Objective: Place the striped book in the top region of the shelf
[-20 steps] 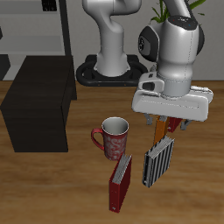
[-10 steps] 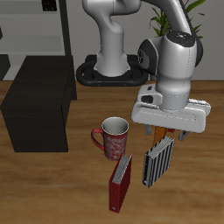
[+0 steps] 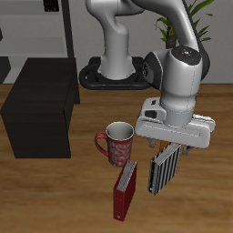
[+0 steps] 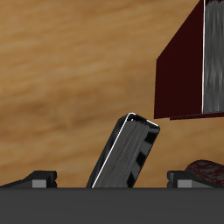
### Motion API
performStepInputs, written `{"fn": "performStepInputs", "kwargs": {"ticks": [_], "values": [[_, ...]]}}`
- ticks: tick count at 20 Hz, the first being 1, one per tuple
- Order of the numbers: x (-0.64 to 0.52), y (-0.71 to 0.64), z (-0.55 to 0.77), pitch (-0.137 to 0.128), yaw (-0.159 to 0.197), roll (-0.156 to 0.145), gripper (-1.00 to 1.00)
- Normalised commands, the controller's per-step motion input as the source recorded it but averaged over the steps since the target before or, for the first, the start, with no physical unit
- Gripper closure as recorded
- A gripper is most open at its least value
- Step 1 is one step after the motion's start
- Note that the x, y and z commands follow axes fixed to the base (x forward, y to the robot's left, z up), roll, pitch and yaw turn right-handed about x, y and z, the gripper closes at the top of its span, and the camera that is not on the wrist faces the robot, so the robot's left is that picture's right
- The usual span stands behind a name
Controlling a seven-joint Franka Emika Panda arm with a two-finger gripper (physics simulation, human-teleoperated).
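The striped book stands upright on the wooden table, a little nearer the front edge than the mug. My gripper hangs just above its top edge, open, with a finger on either side and nothing held. In the wrist view the striped book leans between the two fingertips, apart from both. The shelf, a dark boxy unit, stands well off to the side of the mug, far from my gripper.
A red patterned mug stands beside the striped book. A dark red book stands close by, nearer the front edge, also in the wrist view. An orange book is mostly hidden under my gripper. A pale grey rack stands at the back.
My gripper has come down toward the top of the striped book. The books, the mug and the shelf have not moved.
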Motion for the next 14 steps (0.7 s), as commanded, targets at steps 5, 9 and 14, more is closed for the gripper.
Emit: {"fn": "performStepInputs", "kwargs": {"ticks": [5, 9, 14], "values": [[0.05, -0.11, -0.37, 0.051, -0.027, -0.026, -1.0], [0.03, -0.05, -0.23, 0.044, -0.024, 0.009, -1.0], [-0.01, -0.01, -0.12, 0.008, 0.006, -0.005, 1.0]]}}
